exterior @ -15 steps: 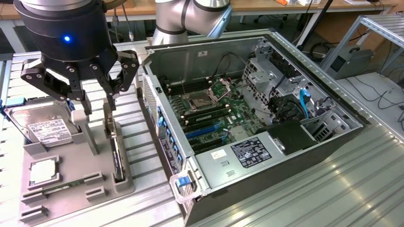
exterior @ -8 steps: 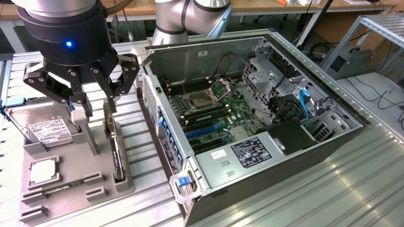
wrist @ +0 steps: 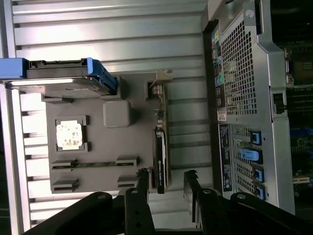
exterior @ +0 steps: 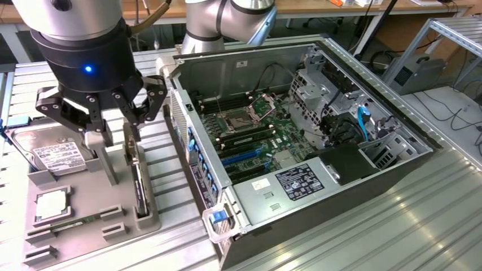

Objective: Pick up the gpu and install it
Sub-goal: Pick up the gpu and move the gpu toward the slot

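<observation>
The gpu [exterior: 139,189] is a thin dark card standing on edge in a slot of the grey holder tray [exterior: 83,195], at the exterior view's left. In the wrist view the gpu [wrist: 160,147] runs lengthwise, with its pale bracket at the far end. My gripper [exterior: 117,149] hangs well above the tray, over the card's end. Its black fingers [wrist: 142,183] stand apart, and the gap between them is wider than the card. The card's near end lines up between the fingertips of my gripper [wrist: 166,183], and neither fingertip presses on it.
On the same tray sit a blue-framed hard drive [exterior: 54,153], a square processor chip [exterior: 53,204] and a slim green memory stick [exterior: 71,224]. The open computer case [exterior: 301,141] lies to the exterior view's right, motherboard with blue slots [exterior: 245,155] exposed. The table is ribbed aluminium.
</observation>
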Controlling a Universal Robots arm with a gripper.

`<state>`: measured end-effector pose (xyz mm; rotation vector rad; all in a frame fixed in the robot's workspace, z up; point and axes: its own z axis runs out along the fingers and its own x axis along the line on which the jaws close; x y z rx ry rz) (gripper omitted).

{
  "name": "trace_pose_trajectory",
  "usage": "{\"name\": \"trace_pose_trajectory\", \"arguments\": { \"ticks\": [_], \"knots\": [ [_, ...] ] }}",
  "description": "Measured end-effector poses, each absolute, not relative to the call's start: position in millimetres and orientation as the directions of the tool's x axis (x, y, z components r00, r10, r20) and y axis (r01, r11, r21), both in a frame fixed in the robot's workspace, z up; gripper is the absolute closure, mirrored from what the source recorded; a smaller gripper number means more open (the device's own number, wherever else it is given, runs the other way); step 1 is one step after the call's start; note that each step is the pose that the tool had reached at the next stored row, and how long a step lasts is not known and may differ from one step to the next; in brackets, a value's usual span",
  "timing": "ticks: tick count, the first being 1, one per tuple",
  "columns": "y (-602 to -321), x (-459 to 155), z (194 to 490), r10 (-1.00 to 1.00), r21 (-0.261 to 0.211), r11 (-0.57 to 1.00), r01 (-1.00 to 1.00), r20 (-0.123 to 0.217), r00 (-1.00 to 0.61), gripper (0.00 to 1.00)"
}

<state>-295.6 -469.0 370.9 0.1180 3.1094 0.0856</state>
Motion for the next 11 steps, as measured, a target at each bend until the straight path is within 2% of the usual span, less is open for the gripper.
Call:
{"name": "trace_pose_trajectory", "arguments": {
  "ticks": [11],
  "knots": [
    [-469,-296,353,0.077,0.056,0.996,0.075,-0.027,-0.997,0.58]
  ]
}}
